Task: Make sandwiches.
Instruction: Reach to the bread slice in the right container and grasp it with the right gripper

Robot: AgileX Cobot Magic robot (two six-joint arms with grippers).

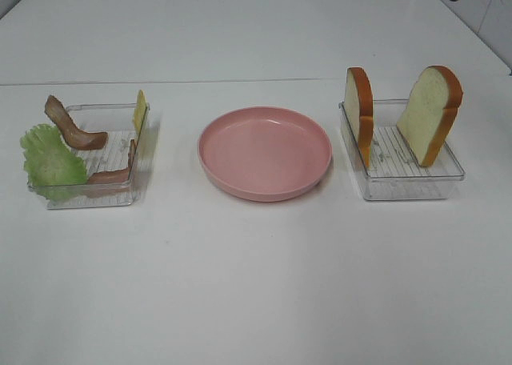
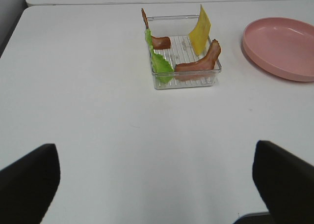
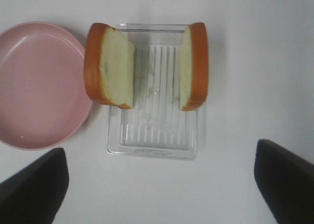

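Nearest the front edge of the white table [image 1: 256,301], the left gripper [image 2: 154,150] hangs with its jaws spread wide over bare tabletop, gripping nothing. The right gripper [image 3: 159,146] is spread just as wide, also with nothing in its grip, above the near end of the right tray [image 1: 408,185].

Farther back, three things stand in a row across the table's middle. Toward the left edge is the left tray [image 1: 92,195], of clear plastic. A lettuce leaf [image 1: 52,161] is draped over its left wall, two bacon strips [image 1: 76,131] curl inside, and a yellow cheese slice [image 1: 140,111] stands against the right wall at the far corner. A pink plate [image 1: 264,153] sits at the centre. Toward the right edge, the right tray holds the left bread slice [image 1: 360,113], upright against the tray's left wall. The right bread slice [image 1: 430,113] leans by the right wall, apart from the first.
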